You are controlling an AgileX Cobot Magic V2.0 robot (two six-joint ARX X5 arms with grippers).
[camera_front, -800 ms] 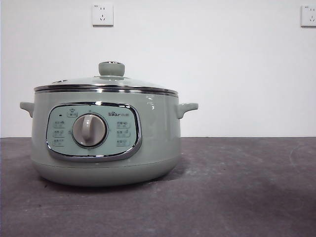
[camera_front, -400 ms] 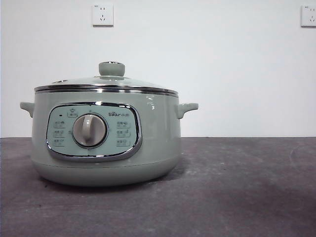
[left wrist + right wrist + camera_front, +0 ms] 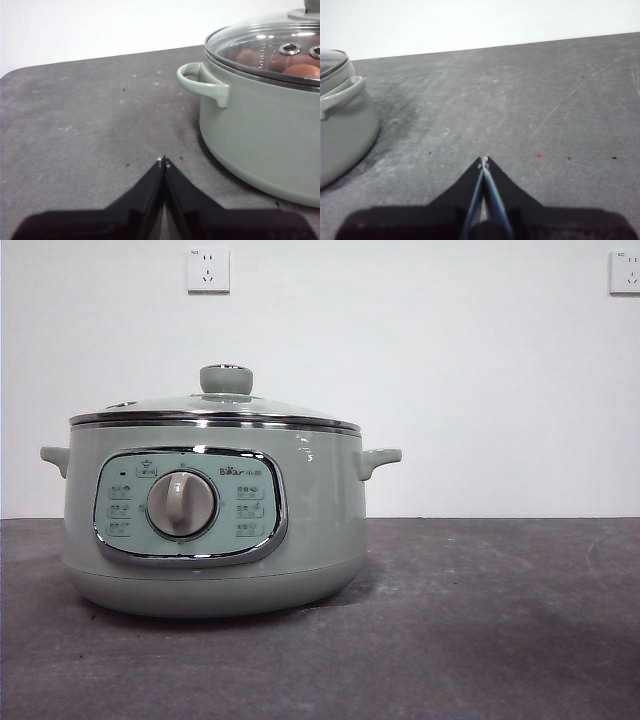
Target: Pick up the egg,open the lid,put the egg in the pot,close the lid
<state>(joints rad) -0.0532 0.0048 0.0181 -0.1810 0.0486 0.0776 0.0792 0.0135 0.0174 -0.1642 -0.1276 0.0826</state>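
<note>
Table (image 3: 500, 620) lies bare beside lidded pot (image 3: 210, 520)

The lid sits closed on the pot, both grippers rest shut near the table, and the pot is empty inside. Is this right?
Not quite: the pot is not empty. The left wrist view shows reddish-brown eggs through the glass lid. The rest holds: left gripper and right gripper are shut.

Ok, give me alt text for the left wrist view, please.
A sage-green pot sits on the dark table with its glass lid on and reddish-brown eggs visible through it. The left gripper waits beside it, shut and empty.
</note>
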